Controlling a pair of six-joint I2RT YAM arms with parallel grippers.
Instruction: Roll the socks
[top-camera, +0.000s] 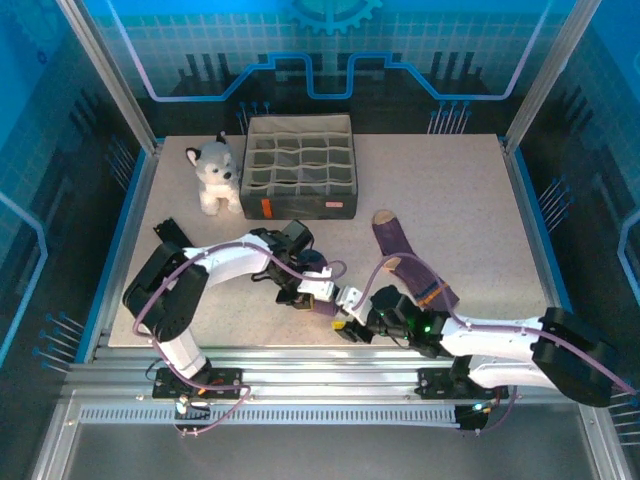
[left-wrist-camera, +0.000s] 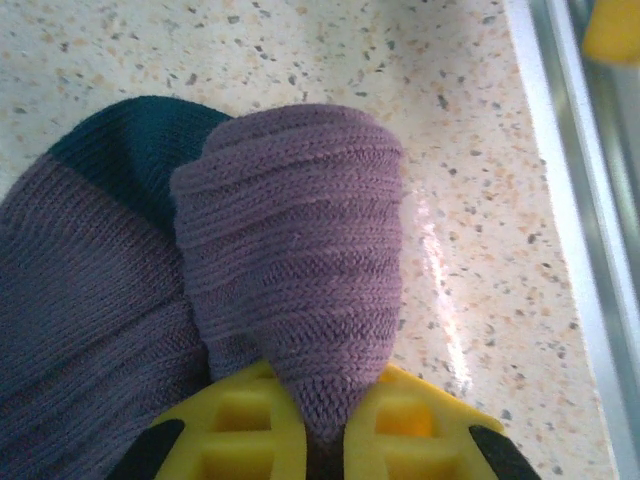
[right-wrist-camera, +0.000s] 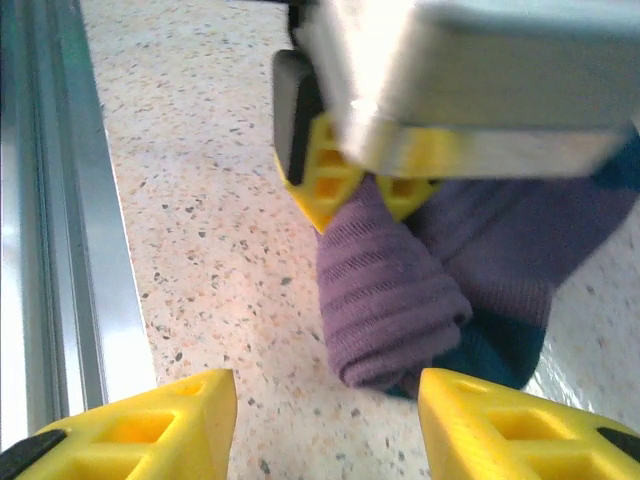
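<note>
Left jaws grip the rolled navy-toed sock (left-wrist-camera: 290, 250) near the table's (left-wrist-camera: 450, 120) 6 o'clock edge; the roll runs 9 to 3 o'clock, free end toward 3; right jaws stand open, facing it.

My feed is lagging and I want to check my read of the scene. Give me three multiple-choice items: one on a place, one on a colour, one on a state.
1. Where does the plush husky sit?
A) left of the divided box
B) inside it
C) by the arm bases

2. What colour is the toe of the flat sock?
A) green
B) tan
C) white

3. What are the left fingers doing?
A) spread wide over bare table
B) holding the husky
C) shut on the rolled sock

Answers:
1 A: the husky stands beside the box's left wall.
2 B: the sock's far tip is tan.
3 C: the yellow fingers pinch the end of the purple roll.
</note>
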